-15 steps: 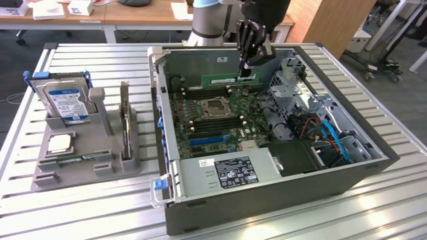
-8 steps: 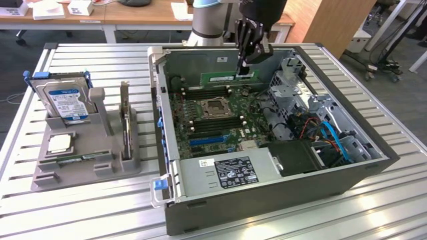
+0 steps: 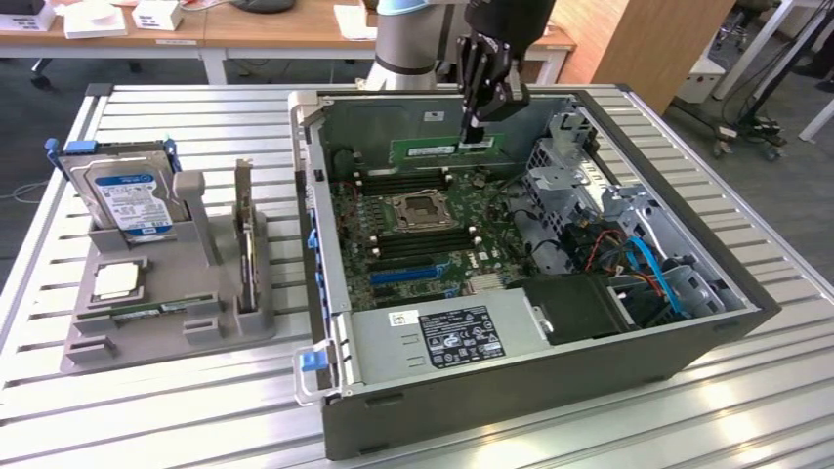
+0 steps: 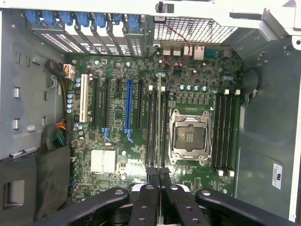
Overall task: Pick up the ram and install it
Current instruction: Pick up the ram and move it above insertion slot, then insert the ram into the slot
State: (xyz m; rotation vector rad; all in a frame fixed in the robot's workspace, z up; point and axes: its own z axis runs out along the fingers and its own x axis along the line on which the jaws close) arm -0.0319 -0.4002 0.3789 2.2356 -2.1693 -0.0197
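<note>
Black two-finger pincer [image 3: 478, 132] clamped narrow on one end of a long thin green ram stick [image 3: 431, 149], holding it level inside the open grey metal computer case [image 3: 521, 391]. Wrist view: stick edge-on [image 4: 160, 117] above the green motherboard [image 4: 197, 181], over the long black memory slots [image 4: 151, 127] beside the square metal CPU socket [image 4: 190, 136].

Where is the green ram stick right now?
In the exterior view the ram hangs clamped between the jaws inside the open computer case, near its far wall, above the motherboard.
</note>
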